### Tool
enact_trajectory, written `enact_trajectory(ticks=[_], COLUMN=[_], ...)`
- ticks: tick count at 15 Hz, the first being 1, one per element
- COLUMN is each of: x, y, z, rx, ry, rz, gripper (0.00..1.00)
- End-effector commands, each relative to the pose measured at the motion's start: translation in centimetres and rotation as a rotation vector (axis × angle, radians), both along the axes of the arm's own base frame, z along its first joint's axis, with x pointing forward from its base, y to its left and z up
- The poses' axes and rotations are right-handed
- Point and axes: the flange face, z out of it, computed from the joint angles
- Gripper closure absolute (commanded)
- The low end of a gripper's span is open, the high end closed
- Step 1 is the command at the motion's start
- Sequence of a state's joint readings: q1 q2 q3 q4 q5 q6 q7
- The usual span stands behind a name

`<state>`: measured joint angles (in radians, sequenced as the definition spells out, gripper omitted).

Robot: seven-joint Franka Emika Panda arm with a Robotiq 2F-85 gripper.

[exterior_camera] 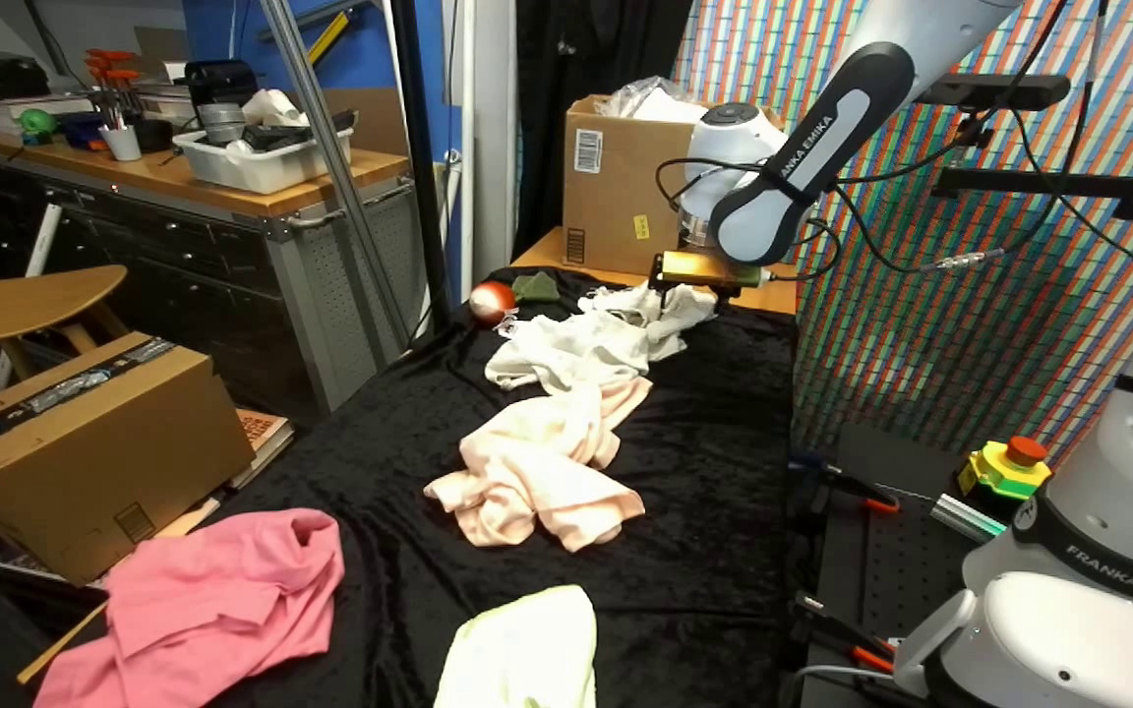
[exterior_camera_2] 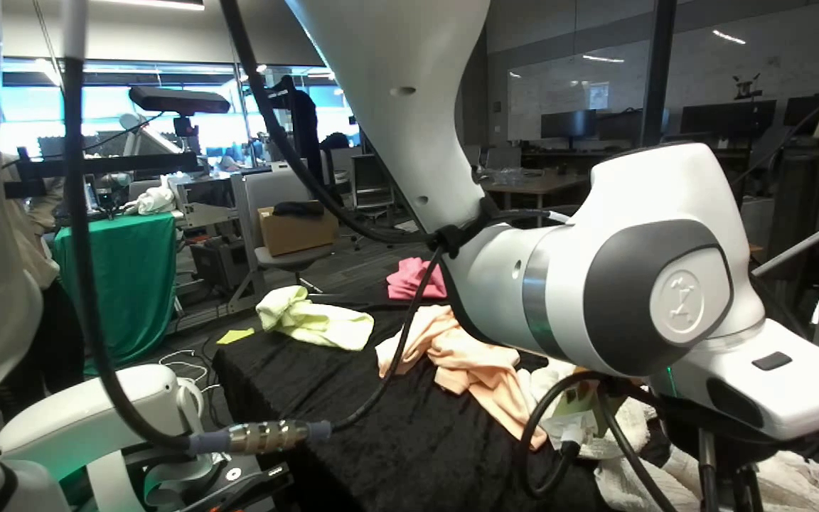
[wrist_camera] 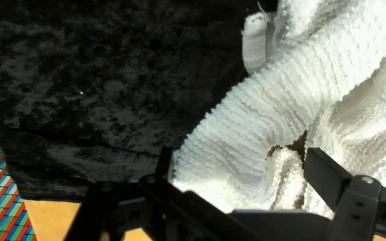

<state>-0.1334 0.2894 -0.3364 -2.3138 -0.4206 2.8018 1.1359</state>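
Wrist view: gripper (wrist_camera: 240, 160) low over white ribbed cloth (wrist_camera: 263, 113), fingers (wrist_camera: 325, 177) spread wide, one on each side of a bent, bunched fold, with no hold on anything. Cannot tell whether pressing into the cloth or merely standing beside it. In an exterior view, placed right at the end of the black table covering (exterior_camera: 714, 492) nearest the cardboard box (exterior_camera: 616, 206), with the cloth directly underneath. Also visible there, touching the cloth or running on from it, more white fabric (exterior_camera: 576, 349); cannot tell whether one piece or two. Next along, peach cloth (exterior_camera: 527, 457) in twisted folds, meeting or just beside the white fabric. Farther off, pale yellow cloth (exterior_camera: 527, 654) and pink cloth (exterior_camera: 232, 590), each well apart from the gripper in both exterior views. Near the white fabric, red-and-white ball (exterior_camera: 491, 303) just beside a dark green item (exterior_camera: 535, 288) too small to identify.

On progress, judged from the present lie of things: gripper in place about the fold, apparently the part done. No grip made yet, nothing lifted clear of the covering as far as visible. Most likely early in the handling of this cloth, with drawing the fingers together on the fold left to do in case of an intended grasp. Impossible to settle between approach and retreat from this moment alone.
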Motion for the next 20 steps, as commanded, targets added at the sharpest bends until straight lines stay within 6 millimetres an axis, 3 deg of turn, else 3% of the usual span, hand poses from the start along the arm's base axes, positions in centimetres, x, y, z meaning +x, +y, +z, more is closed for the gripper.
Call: enact_trajectory(ticks=[1, 5, 6, 8, 15, 18, 20], x=[1.4, 1.9, 2.0, 2.2, 3.0, 3.7, 4.5], y=[-1.0, -1.6, -1.7, -1.8, -1.6, -1.0, -0.3], z=[-0.9, -2.2, -2.3, -2.3, -0.8, 0.5, 1.5], rx=[-0.011, -0.008, -0.008, -0.011, -0.039, -0.064, -0.082], ry=[-0.050, -0.059, -0.061, -0.067, -0.089, -0.099, -0.115], rz=[-0.018, -0.057, -0.064, -0.072, -0.064, -0.039, -0.012], gripper=[0.00, 0.00, 0.23, 0.34, 0.88, 0.93, 0.90])
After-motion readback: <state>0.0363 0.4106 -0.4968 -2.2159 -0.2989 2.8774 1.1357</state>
